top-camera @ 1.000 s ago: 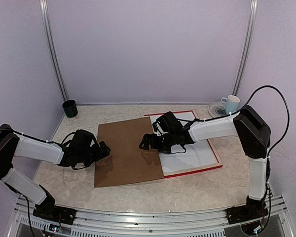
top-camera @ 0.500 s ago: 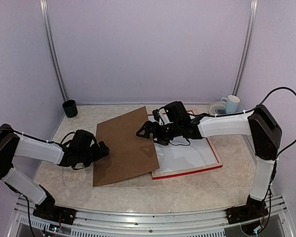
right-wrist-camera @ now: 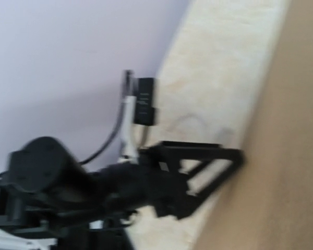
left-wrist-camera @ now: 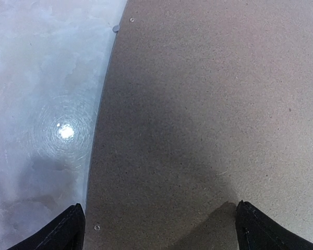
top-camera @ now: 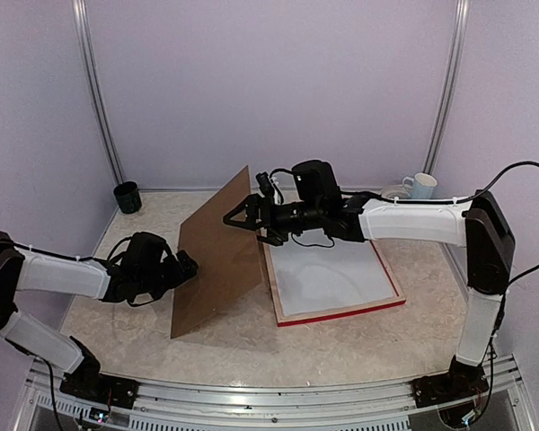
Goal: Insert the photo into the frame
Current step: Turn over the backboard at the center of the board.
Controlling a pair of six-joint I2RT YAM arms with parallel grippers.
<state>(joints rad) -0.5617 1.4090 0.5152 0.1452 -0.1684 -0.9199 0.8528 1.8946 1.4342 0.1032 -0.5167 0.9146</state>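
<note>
Right hand, jaws wide, props the backing board on edge beside the red frame lying toward the counter's right edge — left hand open too. I can't spot the photo; inserting it remains.

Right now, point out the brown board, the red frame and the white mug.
brown board [top-camera: 217,256]: overhead view, middle of its tilted face.
red frame [top-camera: 341,312]: overhead view, its near red edge.
white mug [top-camera: 423,188]: overhead view, its side wall.
</note>
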